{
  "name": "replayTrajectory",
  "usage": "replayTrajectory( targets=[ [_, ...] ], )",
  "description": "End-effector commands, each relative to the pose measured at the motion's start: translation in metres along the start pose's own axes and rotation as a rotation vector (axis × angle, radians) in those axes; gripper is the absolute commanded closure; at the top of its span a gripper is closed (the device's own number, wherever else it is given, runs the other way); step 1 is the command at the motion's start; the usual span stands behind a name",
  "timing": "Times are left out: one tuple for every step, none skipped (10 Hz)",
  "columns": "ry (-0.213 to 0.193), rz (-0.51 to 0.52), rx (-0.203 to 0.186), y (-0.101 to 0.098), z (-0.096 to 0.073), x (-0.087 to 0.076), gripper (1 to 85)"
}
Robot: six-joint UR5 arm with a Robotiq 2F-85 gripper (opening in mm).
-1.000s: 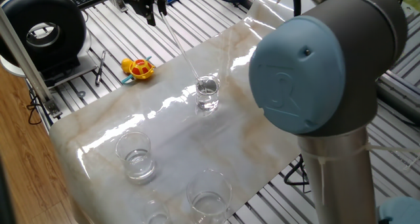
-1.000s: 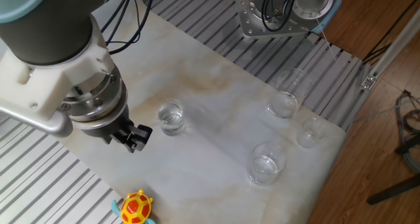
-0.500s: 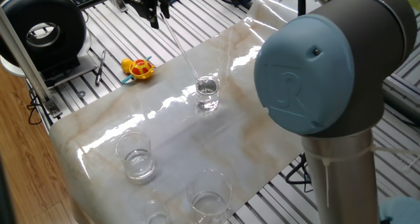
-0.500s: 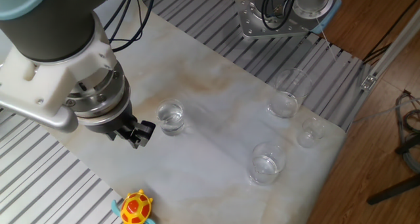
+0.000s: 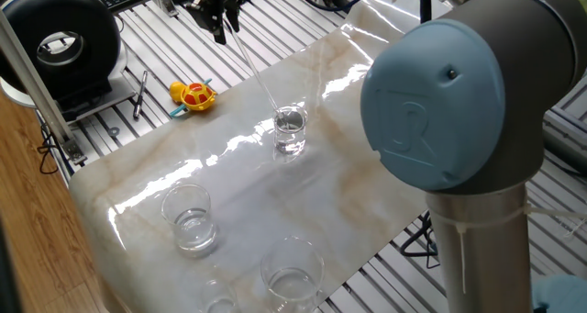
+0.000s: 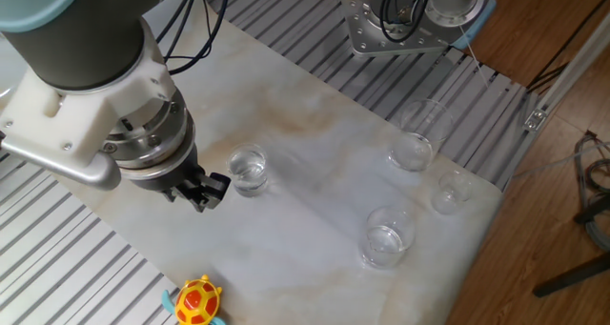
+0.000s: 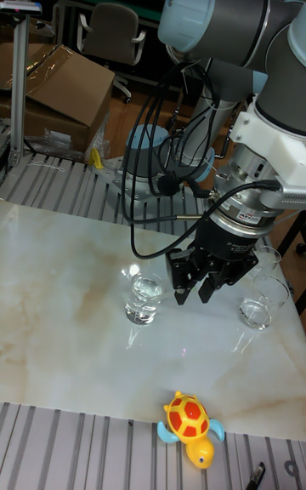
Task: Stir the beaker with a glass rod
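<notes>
The beaker (image 5: 290,130) stands near the middle of the marble-patterned table (image 5: 138,180), the glass rod (image 5: 255,72) slanting down into it from the end effector (image 5: 220,19), whose fingers are about half open. A faint embossed logo on the arm's blue joint cap (image 5: 431,106) cannot be read. A yellow toy turtle (image 7: 193,426) sits at the table's edge.

On the table (image 5: 138,180): beaker (image 5: 290,130) near the middle, rod (image 5: 252,67) slanting down into it from the gripper (image 5: 218,21) above. Toy turtle (image 5: 193,95) off the beaker's far-left edge side; three other glasses (image 5: 188,218) grouped well apart from the beaker.
</notes>
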State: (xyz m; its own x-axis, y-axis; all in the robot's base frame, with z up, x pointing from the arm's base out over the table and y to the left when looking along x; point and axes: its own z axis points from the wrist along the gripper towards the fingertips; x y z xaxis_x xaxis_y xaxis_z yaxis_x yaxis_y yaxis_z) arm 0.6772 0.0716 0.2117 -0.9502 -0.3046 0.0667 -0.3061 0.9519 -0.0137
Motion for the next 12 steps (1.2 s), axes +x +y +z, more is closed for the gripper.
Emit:
replayTrajectory(
  targets=[
    [-0.002, 0.004, -0.012, 0.0032, -0.0007, 0.0007, 48.7],
    [-0.002, 0.005, -0.012, 0.0033, -0.0013, 0.0010, 49.7],
    [-0.002, 0.008, -0.012, 0.0034, -0.0017, 0.0012, 50.7],
    [-0.001, 0.007, -0.011, 0.0030, -0.0018, 0.0014, 52.0],
    [-0.001, 0.005, -0.011, 0.0030, -0.0018, 0.0012, 53.3],
    [-0.001, 0.007, -0.011, 0.0030, -0.0017, 0.0012, 55.0],
    [-0.002, 0.008, -0.012, 0.0033, -0.0016, 0.0010, 56.7],
    [-0.002, 0.008, -0.012, 0.0033, -0.0017, 0.0011, 57.0],
    [-0.002, 0.008, -0.012, 0.0033, -0.0018, 0.0011, 57.3],
    [-0.002, 0.008, -0.012, 0.0031, -0.0020, 0.0012, 58.0],
    [-0.003, 0.010, -0.015, 0.0038, -0.0019, 0.0010, 59.3],
    [-0.003, 0.010, -0.017, 0.0039, -0.0021, 0.0010, 60.0]
  ],
)
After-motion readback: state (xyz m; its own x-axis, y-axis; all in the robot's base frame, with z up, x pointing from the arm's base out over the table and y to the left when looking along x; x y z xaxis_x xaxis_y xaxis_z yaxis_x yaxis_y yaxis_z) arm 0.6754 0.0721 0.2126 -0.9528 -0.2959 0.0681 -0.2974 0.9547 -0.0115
